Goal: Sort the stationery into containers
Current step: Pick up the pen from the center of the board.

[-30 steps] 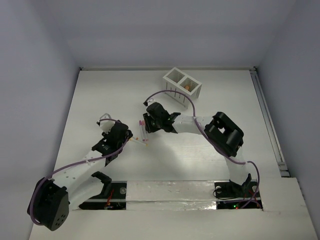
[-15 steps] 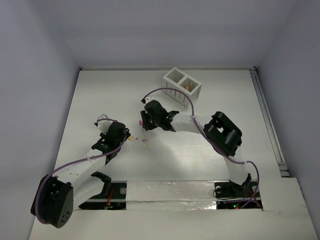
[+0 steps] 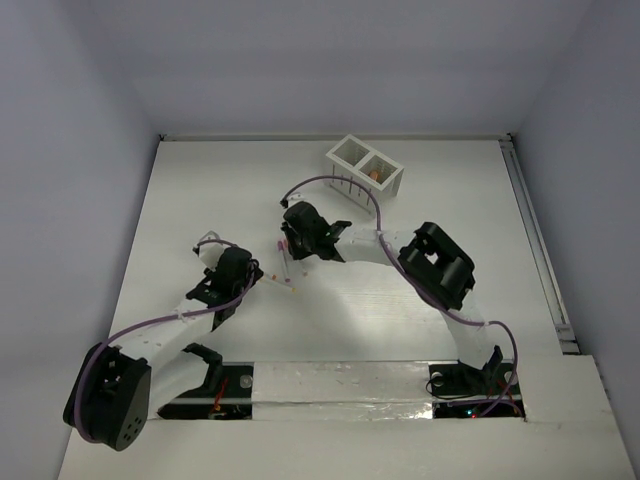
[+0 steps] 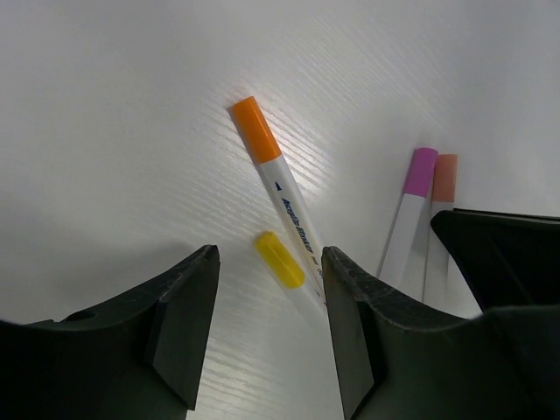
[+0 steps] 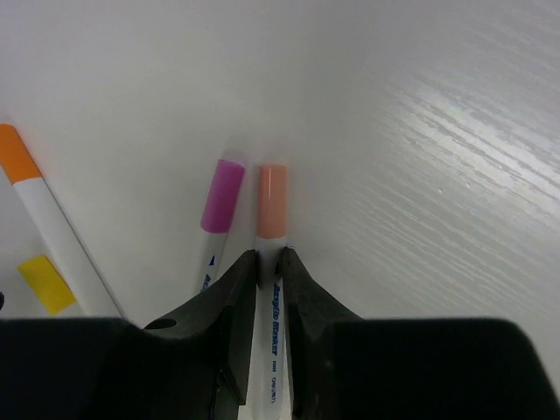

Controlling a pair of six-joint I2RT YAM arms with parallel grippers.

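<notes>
Jaws of the right gripper (image 5: 269,255) pinch the peach-capped pen (image 5: 271,206), which lies on the table (image 3: 200,180) lengthwise between them, cap pointing away, beside a magenta-capped pen (image 5: 220,197); the left gripper (image 4: 269,271) gapes empty nearby.

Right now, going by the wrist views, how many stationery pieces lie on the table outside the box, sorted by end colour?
orange-capped pen: 1
magenta-capped pen: 1
peach-capped pen: 1
yellow-capped pen: 1
Total: 4
</notes>
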